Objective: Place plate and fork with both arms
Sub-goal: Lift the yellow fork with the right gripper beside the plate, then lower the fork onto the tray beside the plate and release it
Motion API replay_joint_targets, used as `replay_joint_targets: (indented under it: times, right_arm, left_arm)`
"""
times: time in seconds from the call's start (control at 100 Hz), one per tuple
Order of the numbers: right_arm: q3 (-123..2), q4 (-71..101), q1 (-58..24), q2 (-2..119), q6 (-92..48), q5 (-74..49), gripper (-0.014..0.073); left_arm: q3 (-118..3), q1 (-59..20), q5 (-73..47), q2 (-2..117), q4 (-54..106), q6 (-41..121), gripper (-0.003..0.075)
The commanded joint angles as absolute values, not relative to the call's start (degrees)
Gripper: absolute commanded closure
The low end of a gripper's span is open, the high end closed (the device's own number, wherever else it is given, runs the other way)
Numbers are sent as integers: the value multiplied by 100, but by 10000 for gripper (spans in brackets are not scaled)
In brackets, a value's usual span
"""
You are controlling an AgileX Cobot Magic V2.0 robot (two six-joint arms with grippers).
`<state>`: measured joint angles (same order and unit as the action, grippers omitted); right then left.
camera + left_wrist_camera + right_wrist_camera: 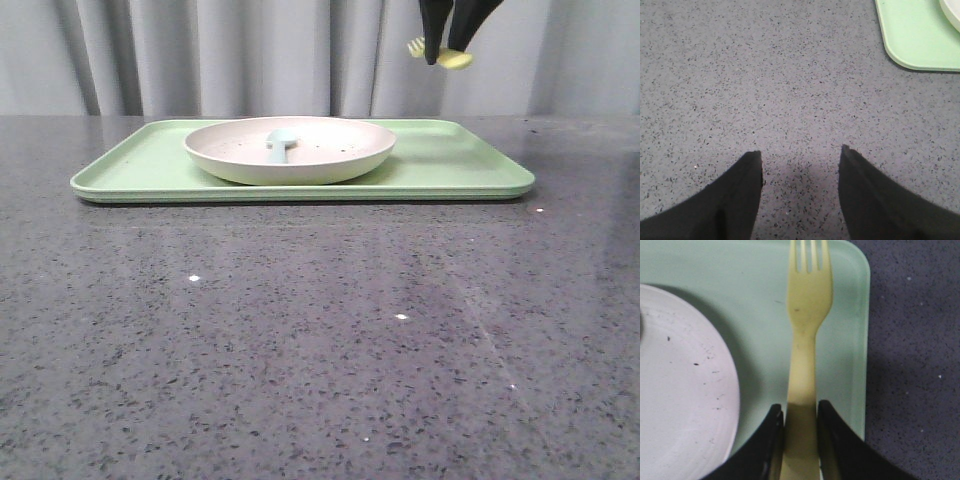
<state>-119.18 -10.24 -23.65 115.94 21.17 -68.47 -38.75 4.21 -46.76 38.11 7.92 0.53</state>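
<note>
The off-white speckled plate (290, 148) sits on the light-green tray (460, 165), left of its middle, with a pale blue-green spoon (279, 145) lying in it. My right gripper (447, 55) hangs high above the tray's right part, shut on the pale-yellow fork (440, 53). In the right wrist view the fork (807, 305) points over the tray (850, 350), beside the plate (680, 390), its handle pinched between the fingers (801, 412). My left gripper (801, 155) is open and empty over bare counter, out of the front view.
The dark speckled stone counter (300, 340) spreads in front of the tray. Grey curtains (250, 50) hang behind it. The left wrist view shows a corner of the tray (920, 40) and a sliver of the plate's rim (952, 10).
</note>
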Motion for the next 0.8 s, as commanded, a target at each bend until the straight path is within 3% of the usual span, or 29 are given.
replay_joint_targets:
  times: [0.0,0.79]
  right_arm:
    - [-11872,-949,-2282,11188,1999,-6562,661]
    - [-10430,-766,-2282,11182,1999,-5748,661]
  left_arm:
    - [-4026,440,-4371,3809,833,0,374]
    - [-4026,440,-4361,3809,833,0,374]
